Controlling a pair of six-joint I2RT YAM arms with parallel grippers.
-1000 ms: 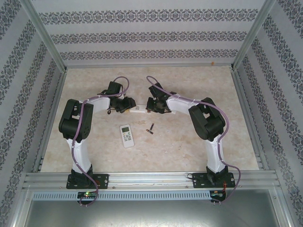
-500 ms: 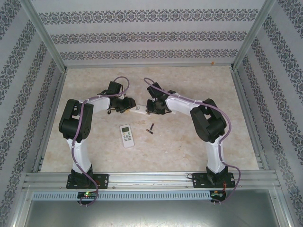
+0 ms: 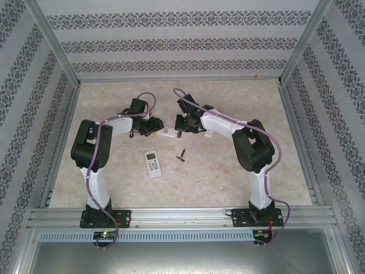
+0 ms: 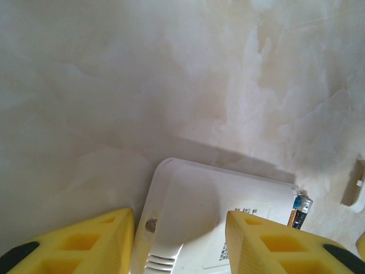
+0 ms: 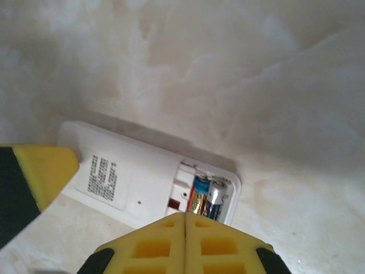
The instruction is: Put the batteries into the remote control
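Held: white plastic slab remote, long edges clamped in left gripper. Over open bay, right gripper pinched closed, empty; small copper-dark cylinder batteries there likely light, stiff, slick, so pinch mid-barrel.

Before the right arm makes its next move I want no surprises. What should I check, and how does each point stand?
1. White plastic remote control held between the left gripper fingers: ok.
2. Right gripper fingers shut and empty: ok.
3. Two copper-and-silver cylindrical batteries lying in the open compartment: ok.
4. Those batteries fully seated: cannot tell.
5. Compartment cover fitted: not ok.
6. Second white remote and small dark cylinder lying clear of both arms: ok.
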